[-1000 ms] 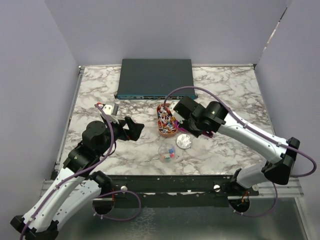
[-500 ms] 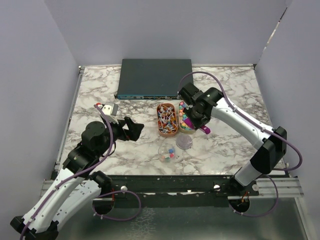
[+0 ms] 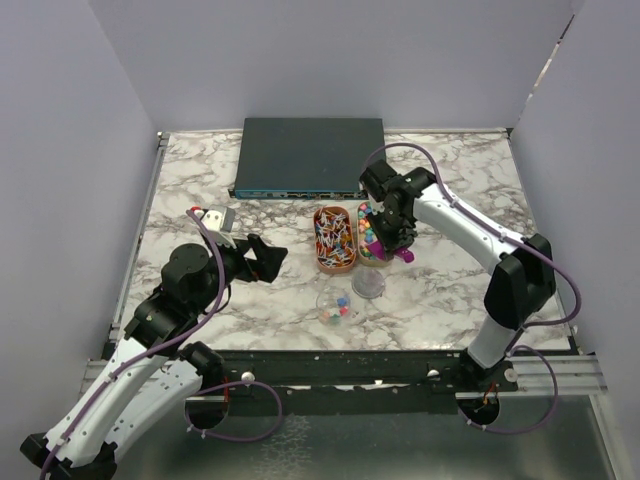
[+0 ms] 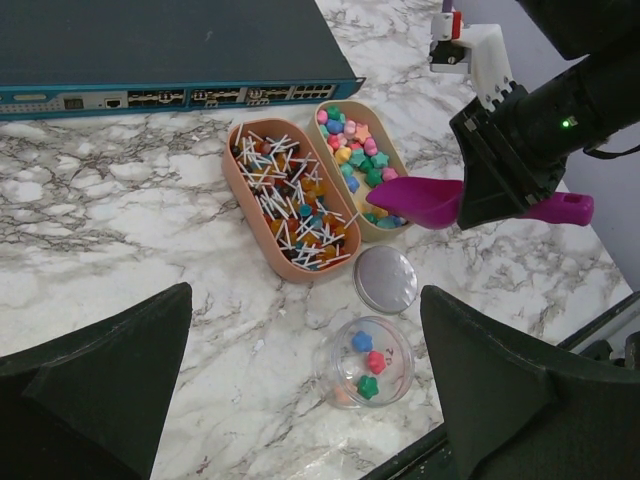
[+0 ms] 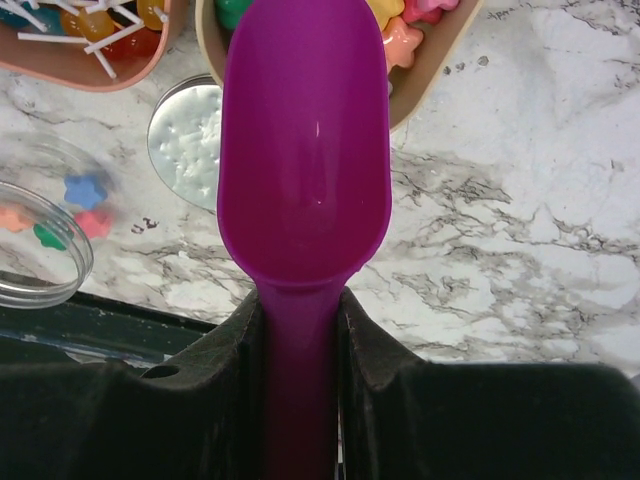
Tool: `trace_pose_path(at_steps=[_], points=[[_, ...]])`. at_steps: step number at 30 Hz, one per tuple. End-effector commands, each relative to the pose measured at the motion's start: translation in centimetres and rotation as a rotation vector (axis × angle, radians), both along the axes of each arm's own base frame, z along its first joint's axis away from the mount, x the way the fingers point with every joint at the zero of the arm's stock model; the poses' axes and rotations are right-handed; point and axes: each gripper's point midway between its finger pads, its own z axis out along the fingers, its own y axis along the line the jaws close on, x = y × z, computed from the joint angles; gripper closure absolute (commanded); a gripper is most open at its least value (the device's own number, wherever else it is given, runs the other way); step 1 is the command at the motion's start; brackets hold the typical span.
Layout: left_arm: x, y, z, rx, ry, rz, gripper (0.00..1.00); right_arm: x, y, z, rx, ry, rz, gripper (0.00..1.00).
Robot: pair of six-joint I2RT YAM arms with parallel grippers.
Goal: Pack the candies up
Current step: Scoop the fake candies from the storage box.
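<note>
Marble table (image 3: 450, 300) fills the middle of the top view, with a dark network switch (image 3: 310, 155) lying flat along its upper edge. Right arm (image 3: 470, 235) rises from the lower right, elbow bent at the right side, forearm reaching up and left, wrist turned down over the trays at centre. Left arm (image 3: 160, 320) slants from the lower left toward centre, wrist held level above the table. Left gripper (image 3: 270, 258) points right toward the trays, fingers spread wide with nothing between them. Right gripper (image 3: 392, 238) is pinched on the handle of a purple scoop (image 5: 305, 170), one finger pressed to each side of the handle. Scoop bowl faces the wrist camera, showing smooth plain purple; its tip lies over the near end of the tan tray (image 4: 345, 103). Cannot tell if it touches the contents. Orange-pink tray (image 4: 232, 165) of white sticks sits just left of the tan one, sides touching or nearly so. Below them in the left wrist view, a round silver lid (image 4: 386, 280) lies flat, and just below that stands an open clear jar (image 4: 400, 385). Candies (image 4: 352, 150), small, star-like and in mixed colours, fill the tan tray; a few more lie in the jar.
</note>
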Motion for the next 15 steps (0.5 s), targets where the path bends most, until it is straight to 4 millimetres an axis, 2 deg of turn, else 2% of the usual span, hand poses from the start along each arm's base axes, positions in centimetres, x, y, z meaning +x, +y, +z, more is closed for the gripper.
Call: trace_pose_path(at_steps=[1, 15], points=[[-0.1, 0.2, -0.5, 0.016, -0.001, -0.003, 0.03, 0.8, 0.7, -0.8, 0.035, 0.029, 0.007, 0.99], [-0.2, 0.4, -0.3, 0.013, -0.01, 0.001, 0.03, 3.6, 1.2, -3.7, 0.048, 0.054, -0.031, 0.99]])
